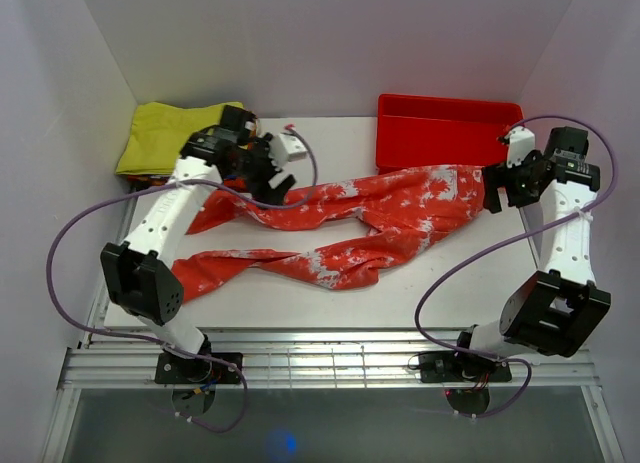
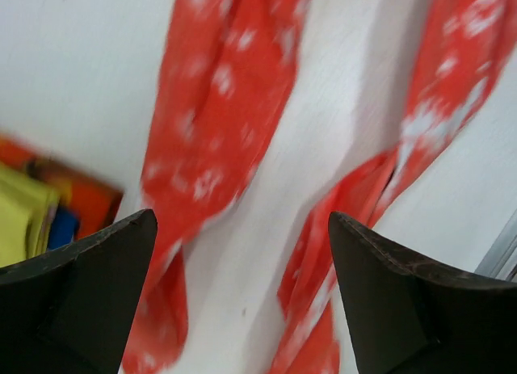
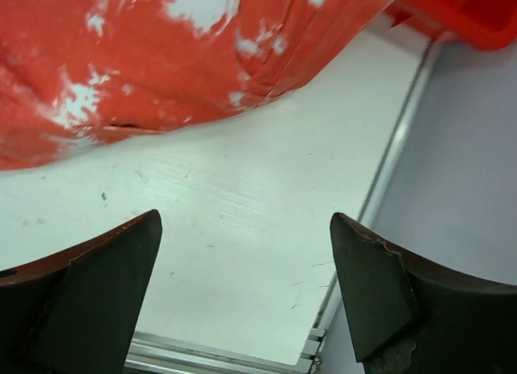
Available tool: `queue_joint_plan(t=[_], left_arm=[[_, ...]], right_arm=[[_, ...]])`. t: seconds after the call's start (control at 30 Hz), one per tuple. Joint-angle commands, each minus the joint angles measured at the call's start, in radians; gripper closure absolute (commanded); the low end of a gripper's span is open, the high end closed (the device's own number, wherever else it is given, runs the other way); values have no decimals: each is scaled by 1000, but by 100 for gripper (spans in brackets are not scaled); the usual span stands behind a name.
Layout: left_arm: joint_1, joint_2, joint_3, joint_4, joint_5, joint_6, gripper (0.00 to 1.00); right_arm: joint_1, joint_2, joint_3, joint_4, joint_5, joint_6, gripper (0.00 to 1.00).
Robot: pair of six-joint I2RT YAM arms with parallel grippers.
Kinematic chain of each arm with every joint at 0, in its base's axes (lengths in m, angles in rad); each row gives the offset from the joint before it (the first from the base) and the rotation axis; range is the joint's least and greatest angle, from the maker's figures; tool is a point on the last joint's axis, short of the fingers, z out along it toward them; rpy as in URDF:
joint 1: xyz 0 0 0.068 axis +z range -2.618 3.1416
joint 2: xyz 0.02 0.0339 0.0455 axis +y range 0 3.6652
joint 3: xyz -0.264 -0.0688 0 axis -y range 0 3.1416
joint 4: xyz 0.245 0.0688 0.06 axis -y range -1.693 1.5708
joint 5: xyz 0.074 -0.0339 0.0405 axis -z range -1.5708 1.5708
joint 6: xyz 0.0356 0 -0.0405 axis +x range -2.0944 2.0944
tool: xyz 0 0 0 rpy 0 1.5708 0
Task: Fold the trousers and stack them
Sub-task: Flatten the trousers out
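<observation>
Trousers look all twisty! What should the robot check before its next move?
1. Left gripper open and empty: ok, fingers apart, nothing between them.
2. Right gripper open and empty: ok.
3. Trousers lying flat: not ok, both legs are twisted and bunched.
4. Left gripper over a leg: ok, red cloth shows below it.
5. Trousers clear of the red tray: cannot tell, their wide end lies right at its front wall.
6. Yellow garment out of the way: ok, it sits in the far left corner.
</observation>
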Motion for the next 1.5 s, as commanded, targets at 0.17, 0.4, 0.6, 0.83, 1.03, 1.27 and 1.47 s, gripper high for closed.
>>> queue_joint_plan(t=[0.17,0.4,0.6,0.83,1.03,1.27,1.47], left_arm=[[-539,374,342,262,-157,-243,3],[-715,689,597,305,-178,-186,6],[-766,781,584,417,-252,-171,7],[-751,688,521,449,-151,-355,100],[-566,453,377,532,117,-770,100],[-219,436,52,776,426,-1180,100],[-85,518,-113,879,500,-1332,100]], right_arm=[[-127,-7,-95,-91,-164,9,9],[-284,6,-99,-156,-213,-90,8],[-322,-13,-133,-167,-216,-136,8],[-324,-25,-179,-161,-232,-153,5],[-324,-22,-231,-147,-282,-147,0],[-306,17,-293,-168,-405,-144,18],[-174,-17,-431,-122,-491,-115,24]])
